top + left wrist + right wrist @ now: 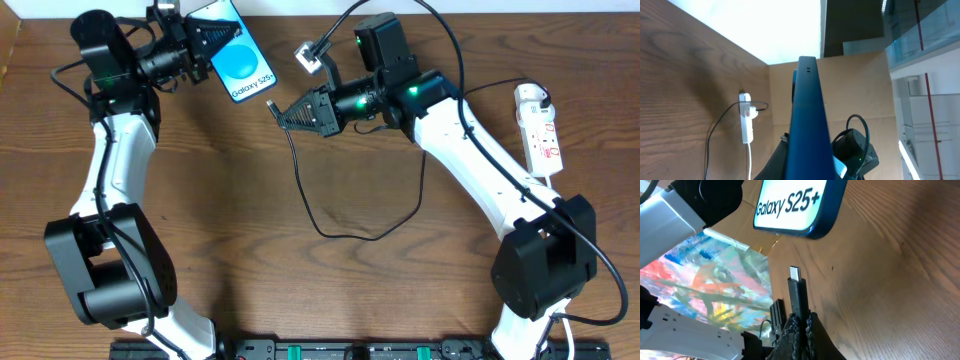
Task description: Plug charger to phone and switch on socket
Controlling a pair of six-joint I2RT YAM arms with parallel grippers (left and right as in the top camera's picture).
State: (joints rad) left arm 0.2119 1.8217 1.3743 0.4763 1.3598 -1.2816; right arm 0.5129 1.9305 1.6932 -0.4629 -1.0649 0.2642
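Left gripper is clenched on the phone, which I hold tilted at the far edge of the table, screen up, I'd say so its bottom port faces the other arm. Right gripper is clamped on the charger just behind its connector tip. The tip pokes out past the fingers, aimed at the phone's lower edge: near, not touching, a bit off line in the right wrist view. The cable loops slack mid-table, so probably no tug on the push-in. White plug sits at the socket, far right by the table edge, well apart from both grippers. Switch too small to tell. Bare wood between tip and phone, nothing blocking, but little room behind the phone
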